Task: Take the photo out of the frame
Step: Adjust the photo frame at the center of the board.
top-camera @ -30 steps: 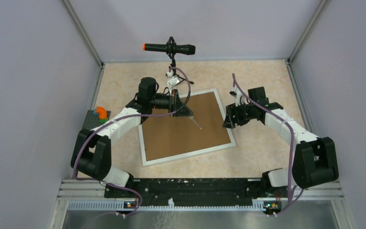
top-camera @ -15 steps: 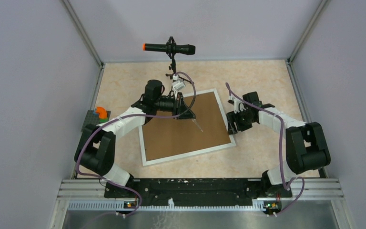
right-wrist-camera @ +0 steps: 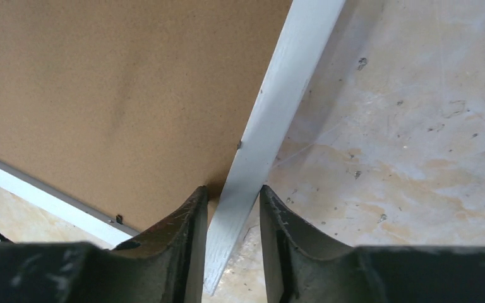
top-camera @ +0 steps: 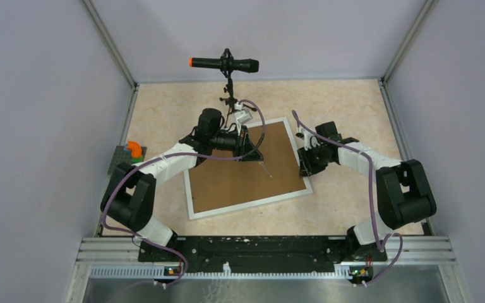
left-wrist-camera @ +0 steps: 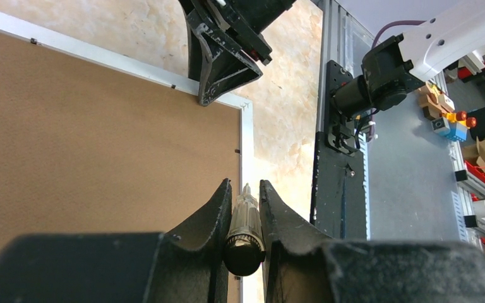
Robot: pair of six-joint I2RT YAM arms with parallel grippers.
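The white frame (top-camera: 192, 211) lies face down on the table, its brown backing board (top-camera: 240, 180) up. The photo is hidden under the board. My left gripper (left-wrist-camera: 245, 186) is shut on a slim metal tool (left-wrist-camera: 245, 218) with a black end. It hovers over the board near the frame's right border (left-wrist-camera: 246, 145), and in the top view the tool (top-camera: 264, 166) slants down toward the board. My right gripper (right-wrist-camera: 233, 192) straddles the frame's white right border (right-wrist-camera: 278, 95) near a corner, jaws closed in on it. The left wrist view shows the right gripper (left-wrist-camera: 211, 82) at that edge.
A black microphone (top-camera: 224, 64) on a stand rises at the back, just behind the frame. A grey plate with coloured blocks (top-camera: 131, 153) sits by the left wall. Enclosure walls bound three sides, and a black rail (top-camera: 252, 247) runs along the near edge.
My right gripper came down onto the frame's right border and its jaws narrowed around it. The left arm drifted slightly right, still holding the tool.
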